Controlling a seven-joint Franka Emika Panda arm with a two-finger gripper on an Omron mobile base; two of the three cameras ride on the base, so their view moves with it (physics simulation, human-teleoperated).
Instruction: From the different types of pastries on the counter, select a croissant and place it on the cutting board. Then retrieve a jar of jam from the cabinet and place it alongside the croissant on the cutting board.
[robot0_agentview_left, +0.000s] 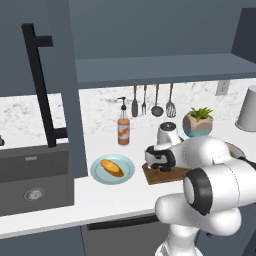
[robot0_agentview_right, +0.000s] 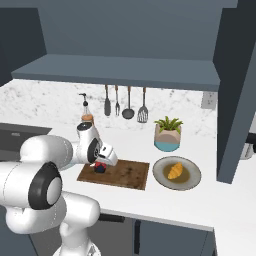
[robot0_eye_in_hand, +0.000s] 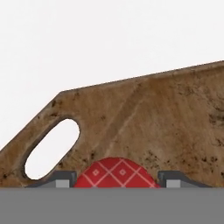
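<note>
Pinching tiny squat red jam jar (robot0_eye_in_hand: 116, 174), dark two-finger gripper (robot0_agentview_right: 101, 165) sat low over brown mottled wooden cutting board (robot0_agentview_right: 127, 174) — jar between jaws, board's corner hole just beside.

The small squat jar (robot0_eye_in_hand: 116, 173) is red with a white diamond lattice; the rectangular wooden cutting board (robot0_eye_in_hand: 166, 127) is mottled brown – darker flecks near its edges. At its nine o'clock, a pale blue round plate (robot0_agentview_left: 128, 172) bears a golden-orange oblong pastry (robot0_agentview_left: 112, 167). The marble-look wall (robot0_agentview_left: 100, 197) is white, grey-speckled.
</note>
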